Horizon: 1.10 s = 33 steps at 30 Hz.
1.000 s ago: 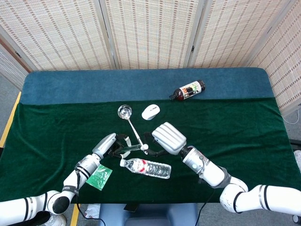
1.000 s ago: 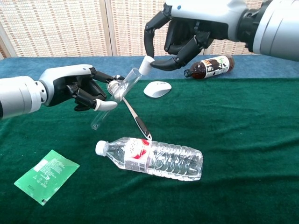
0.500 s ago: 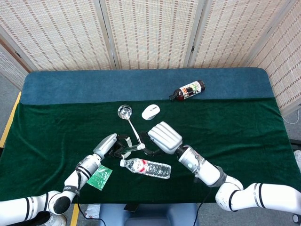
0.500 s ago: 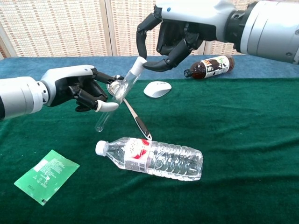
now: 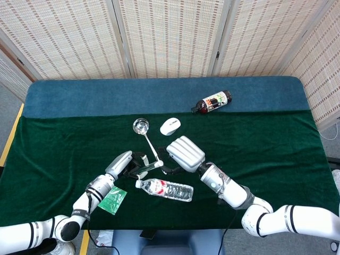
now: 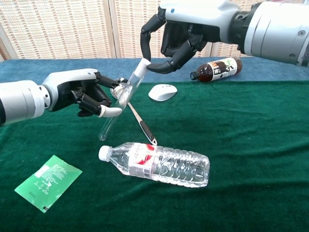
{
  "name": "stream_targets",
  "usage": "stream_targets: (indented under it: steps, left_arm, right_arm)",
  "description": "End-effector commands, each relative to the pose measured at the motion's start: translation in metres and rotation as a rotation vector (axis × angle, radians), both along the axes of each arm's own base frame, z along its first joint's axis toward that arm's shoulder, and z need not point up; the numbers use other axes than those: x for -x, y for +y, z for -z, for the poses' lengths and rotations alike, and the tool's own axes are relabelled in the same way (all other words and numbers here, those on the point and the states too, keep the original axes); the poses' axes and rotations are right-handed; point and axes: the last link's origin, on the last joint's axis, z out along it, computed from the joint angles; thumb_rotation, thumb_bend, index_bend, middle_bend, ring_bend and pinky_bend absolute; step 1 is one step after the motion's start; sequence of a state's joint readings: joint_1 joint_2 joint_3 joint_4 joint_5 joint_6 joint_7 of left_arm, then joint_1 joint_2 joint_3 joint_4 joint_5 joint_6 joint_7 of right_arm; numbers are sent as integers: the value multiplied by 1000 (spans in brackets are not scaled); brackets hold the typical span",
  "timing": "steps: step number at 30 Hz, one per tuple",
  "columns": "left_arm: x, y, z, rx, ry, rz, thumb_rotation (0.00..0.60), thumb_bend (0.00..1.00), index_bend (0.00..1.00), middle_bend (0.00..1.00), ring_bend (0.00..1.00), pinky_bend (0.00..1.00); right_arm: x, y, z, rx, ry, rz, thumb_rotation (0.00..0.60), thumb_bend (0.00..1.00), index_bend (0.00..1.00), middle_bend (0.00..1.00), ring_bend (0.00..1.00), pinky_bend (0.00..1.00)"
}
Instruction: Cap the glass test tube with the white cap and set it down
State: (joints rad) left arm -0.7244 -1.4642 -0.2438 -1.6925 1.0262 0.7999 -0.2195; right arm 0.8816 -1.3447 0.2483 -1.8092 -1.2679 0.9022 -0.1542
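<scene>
Left hand [image 6: 79, 94] holds the glass tube [image 6: 119, 102] pinched in its fingers, lifted off the green cloth [image 6: 251, 145] — the tube is tilted, closed end down and toward the robot, mouth up and away toward the right hand [image 6: 171, 41]. Its long axis runs from lower left to upper right in the chest view. Sitting on that upper end is the white cap [image 6: 141, 69], and the right hand's fingertips [image 6: 155, 67] curl around just above and beside it; whether they still pinch the cap or only touch it, I cannot tell. How far the cap is pressed home is also not clear.

What matters next is that the right hand lies straight along the tube's axis, beyond its mouth — so a push down that line, against the left hand's grip, would seat the cap. Setting the tube down would fall to the left hand, with the water bottle [image 6: 157, 164], the ladle [image 5: 147, 140] and the green packet [image 6: 47, 181] lying close below it.
</scene>
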Motion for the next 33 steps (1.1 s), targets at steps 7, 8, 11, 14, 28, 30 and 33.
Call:
stream_targets:
  steps: [7, 8, 11, 14, 28, 30, 33]
  left_arm:
    - [1, 0, 1, 3, 4, -3, 600, 493, 678, 973, 969, 897]
    - [1, 0, 1, 3, 5, -3, 600, 493, 678, 973, 969, 897]
    - [1, -1, 1, 2, 6, 0, 600, 493, 678, 973, 969, 896]
    - [1, -1, 2, 4, 10, 0, 600, 493, 678, 973, 969, 897]
    - [1, -1, 2, -1, 16, 4, 600, 493, 678, 973, 969, 897]
    - [1, 0, 2, -3, 20, 5, 600, 493, 678, 973, 969, 897]
    - [1, 0, 2, -4, 22, 2, 600, 493, 678, 973, 969, 897]
  right_arm:
    - [0, 0, 1, 0, 8, -3, 521, 643, 712, 1000, 1000, 1000]
    - [0, 0, 1, -2, 9, -1, 520, 643, 712, 1000, 1000, 1000]
    - [-2, 0, 0, -5, -9, 2, 522, 643, 713, 1000, 1000, 1000]
    - [-2, 0, 0, -4, -6, -2, 523, 643, 715, 1000, 1000, 1000]
    - [-3, -2, 9, -4, 36, -6, 522, 643, 718, 1000, 1000, 1000]
    - [-3, -3, 10, -4, 41, -5, 524, 643, 719, 1000, 1000, 1000]
    - [-3, -3, 11, -2, 49, -1, 522, 643, 721, 1000, 1000, 1000]
